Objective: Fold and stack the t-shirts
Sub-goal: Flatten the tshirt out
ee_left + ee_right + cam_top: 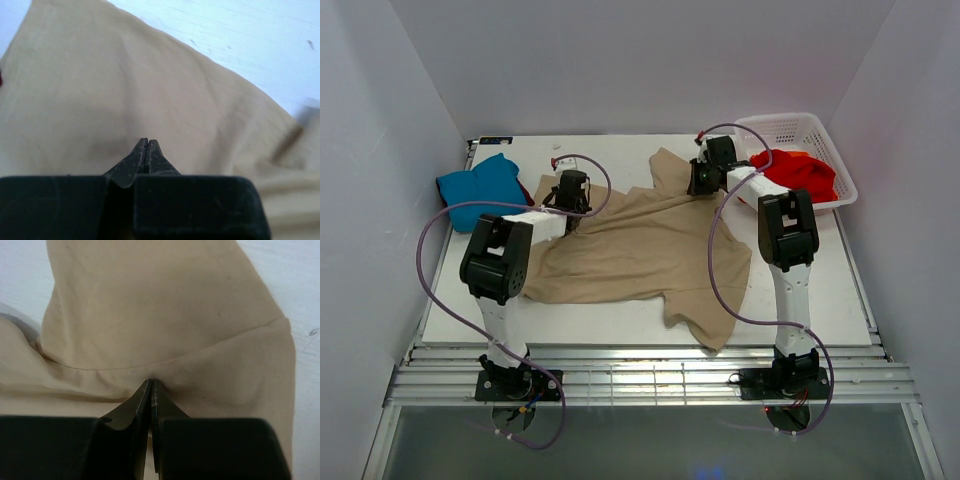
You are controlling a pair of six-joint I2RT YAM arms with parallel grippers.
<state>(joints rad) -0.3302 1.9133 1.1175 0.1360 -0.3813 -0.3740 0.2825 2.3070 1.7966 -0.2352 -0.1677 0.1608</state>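
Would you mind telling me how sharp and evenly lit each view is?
Top external: evenly lit and sharp, soft shadows on the tan t-shirt. Left wrist: cloth blurred by motion, the dark left fingers near the lens blurred, the table bright and bluish. Right wrist: cloth creases clear, right fingers soft-edged.

Tan t-shirt (640, 245): soft matt cloth (basket (802, 130): wht plastic).

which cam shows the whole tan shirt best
Top external: the tan shirt shows whole, spread on the table with both sleeves. The left wrist view gives only a flat patch with a stitched edge beyond the left gripper; the right wrist view only a sleeve seam bunched at the right gripper.
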